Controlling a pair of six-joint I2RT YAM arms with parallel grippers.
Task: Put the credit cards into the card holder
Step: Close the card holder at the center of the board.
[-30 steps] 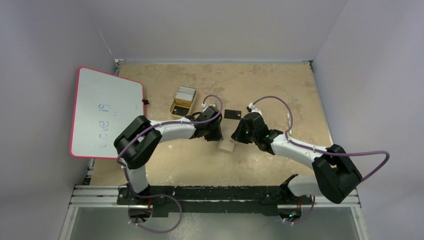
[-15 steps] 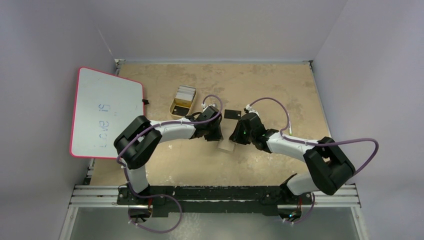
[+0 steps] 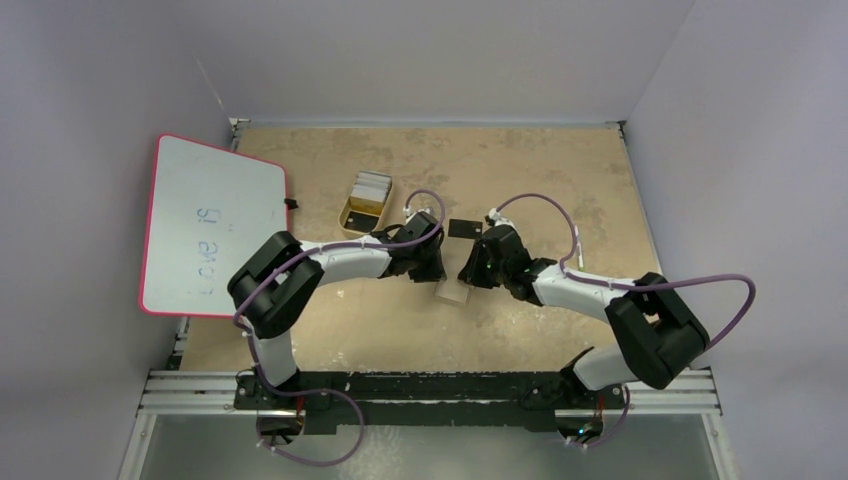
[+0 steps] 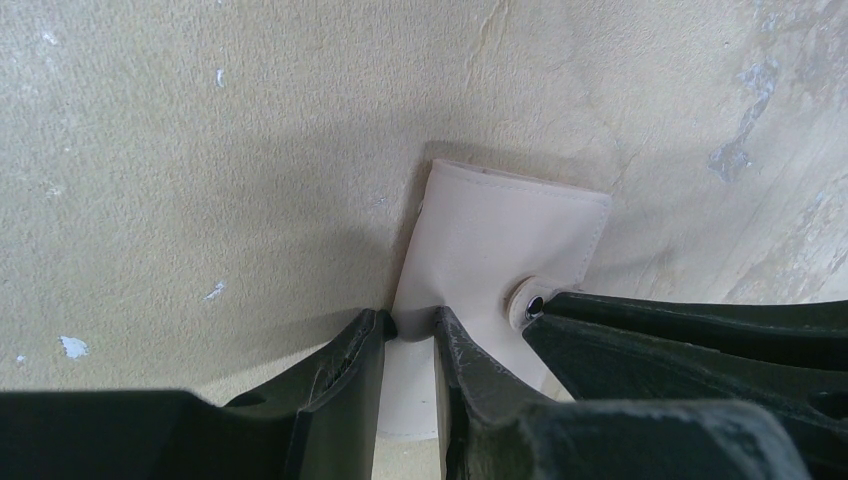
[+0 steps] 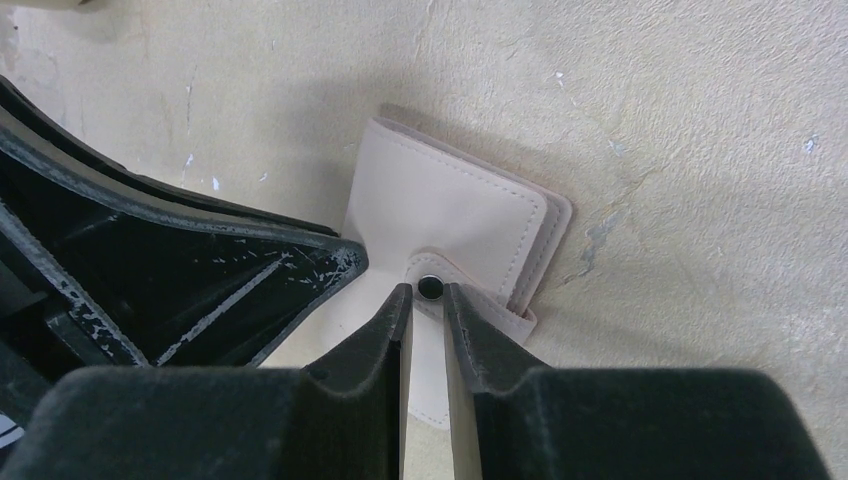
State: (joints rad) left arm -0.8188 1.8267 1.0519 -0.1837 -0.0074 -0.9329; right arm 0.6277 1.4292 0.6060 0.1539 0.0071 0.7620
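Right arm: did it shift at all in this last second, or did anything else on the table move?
The right arm's elbow swung left, toward the middle, and the right gripper edged slightly left at the card holder. Nothing was grabbed or released: only the left gripper stays closed on the card holder. The black card and yellow tray did not move.

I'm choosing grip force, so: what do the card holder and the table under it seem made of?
The card holder: probably leather or faux leather, matte beige; stitched seams run along its edges, and its snap looks like dark metal. The table: seemingly worn painted wood or board; mottled tan, cracked and chipped.
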